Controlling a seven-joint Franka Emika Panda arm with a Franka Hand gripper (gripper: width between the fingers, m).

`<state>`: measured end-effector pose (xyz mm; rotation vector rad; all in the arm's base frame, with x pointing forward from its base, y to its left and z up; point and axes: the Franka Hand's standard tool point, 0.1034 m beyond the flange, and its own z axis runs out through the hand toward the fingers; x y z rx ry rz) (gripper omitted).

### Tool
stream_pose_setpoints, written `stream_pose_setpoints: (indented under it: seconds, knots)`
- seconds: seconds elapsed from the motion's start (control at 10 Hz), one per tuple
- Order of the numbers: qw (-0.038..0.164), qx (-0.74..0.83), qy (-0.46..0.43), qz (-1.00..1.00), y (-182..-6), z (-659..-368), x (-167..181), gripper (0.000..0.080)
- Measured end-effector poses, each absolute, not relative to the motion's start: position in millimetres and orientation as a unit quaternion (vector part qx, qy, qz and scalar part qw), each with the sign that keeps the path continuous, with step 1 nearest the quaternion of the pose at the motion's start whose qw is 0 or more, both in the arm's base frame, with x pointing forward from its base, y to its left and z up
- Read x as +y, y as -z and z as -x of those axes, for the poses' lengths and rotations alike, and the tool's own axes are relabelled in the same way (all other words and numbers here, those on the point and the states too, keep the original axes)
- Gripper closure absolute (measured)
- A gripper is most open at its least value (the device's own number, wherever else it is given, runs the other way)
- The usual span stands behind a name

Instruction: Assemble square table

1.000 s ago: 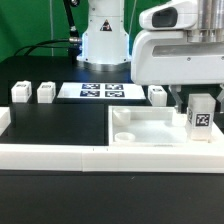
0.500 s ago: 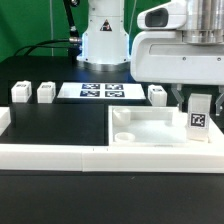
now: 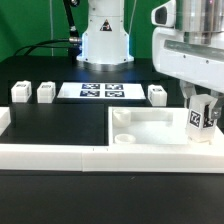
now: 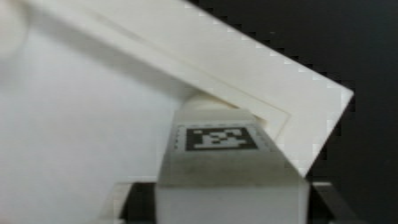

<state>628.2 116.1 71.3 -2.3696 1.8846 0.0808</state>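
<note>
Nearest me runs the border wall point(image 3: 50, 152), with the square tabletop point(image 3: 150, 128) tucked against it, presumably for bracing. The end effector point(image 3: 200, 112) is clamped on a tagged leg point(image 3: 199, 120) at the slab's corner on the exterior view's right, seemingly for mounting. Beyond, spare legs point(image 3: 45, 92) flank the marker board point(image 3: 100, 91).

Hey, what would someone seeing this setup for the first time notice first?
The gripper stands out at the exterior view's right, closed on a tagged leg at a corner of the white tabletop. Behind, three spare legs stand either side of the marker board on the black table.
</note>
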Motion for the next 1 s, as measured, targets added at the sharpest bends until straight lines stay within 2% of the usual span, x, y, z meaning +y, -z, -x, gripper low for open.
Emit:
stream_pose_setpoints:
  seconds: [0.1, 0.4, 0.5, 0.6, 0.7, 0.8, 1.0]
  knots:
    - [0.066, 0.656, -0.038, 0.751, -70.4, -628.5, 114.1, 0.0509]
    - [0.064, 0.688, -0.035, 0.722, -70.5, -628.2, 115.7, 0.0509]
    - [0.065, 0.679, -0.034, 0.731, -70.2, -628.0, 116.0, 0.0481]
    - [0.065, 0.675, -0.034, 0.734, -70.3, -628.0, 116.5, 0.0302]
    - [0.072, 0.599, -0.017, 0.797, -71.5, -628.7, 116.2, 0.0302]
    - [0.076, 0.526, -0.008, 0.847, -73.8, -627.4, 118.4, 0.0183]
    - [0.076, 0.458, -0.001, 0.886, -73.6, -625.3, 121.0, 0.016]
